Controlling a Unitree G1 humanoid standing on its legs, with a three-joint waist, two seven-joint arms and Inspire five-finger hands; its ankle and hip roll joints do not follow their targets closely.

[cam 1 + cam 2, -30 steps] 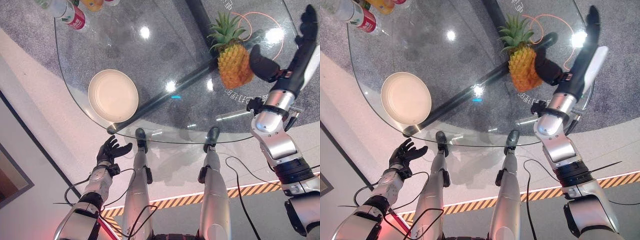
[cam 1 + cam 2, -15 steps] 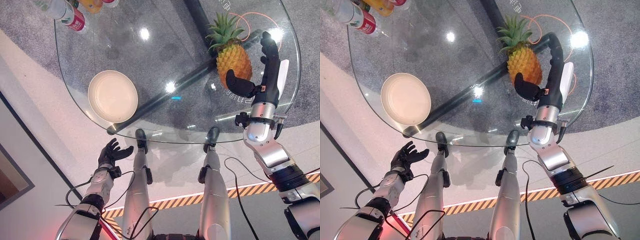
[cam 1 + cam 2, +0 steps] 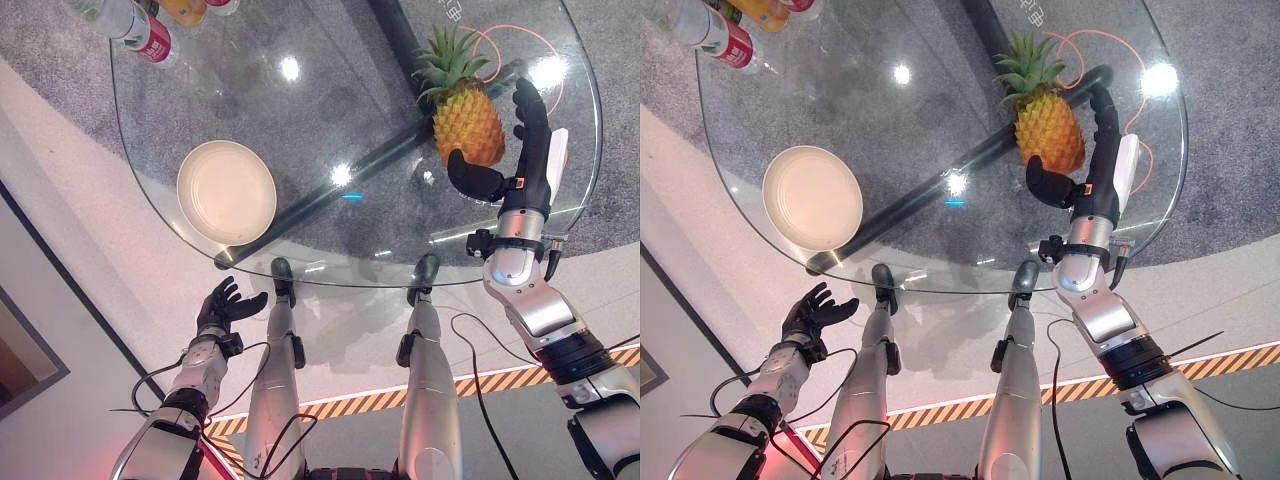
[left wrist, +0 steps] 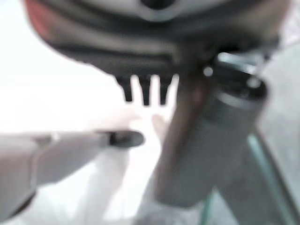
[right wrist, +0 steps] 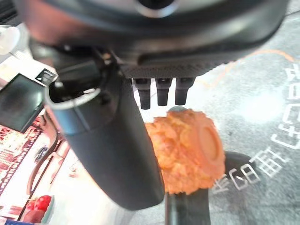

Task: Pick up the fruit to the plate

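Lying on the glass table point(image 3: 200, 90), far right part: one pineapple point(image 3: 467, 122), crown pointing away from me. My right hand point(image 3: 520, 150) sits just beside it, fingers straight along its right flank, thumb over the near edge of its base, nothing grasped. Cream plate point(image 3: 227, 191): near the table's left edge, well apart from the fruit. My left hand point(image 3: 222, 305): below the table edge, fingers spread loose. Bottles point(image 3: 135, 25): far left corner.

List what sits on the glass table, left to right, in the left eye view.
Bottles at the far left corner → plate → pineapple → right hand, open beside the pineapple, all over the glass table.
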